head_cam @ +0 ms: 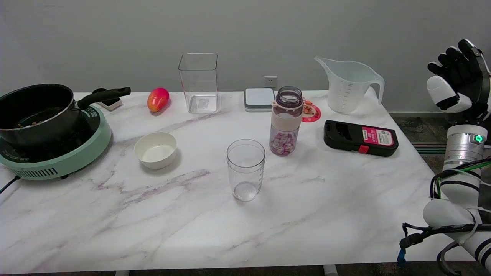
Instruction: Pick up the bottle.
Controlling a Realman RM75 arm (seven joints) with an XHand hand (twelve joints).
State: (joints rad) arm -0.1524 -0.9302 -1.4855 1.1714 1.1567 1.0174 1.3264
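The bottle point(285, 120) stands upright near the middle of the marble table point(345, 214). It is clear purple-tinted plastic with a beige sleeve, an open mouth and small pieces in its bottom. My right hand point(458, 78) is raised in the air beyond the table's right edge, far to the right of the bottle. Its fingers point upward, spread, and hold nothing.
A clear empty cup point(245, 169) stands in front-left of the bottle. A black case with a red label point(360, 138) lies to its right, a measuring jug point(347, 84) and coaster point(311, 112) behind. A white bowl point(155, 149), square clear container point(198, 82), mango point(157, 99) and pot on a cooker point(46, 126) lie left.
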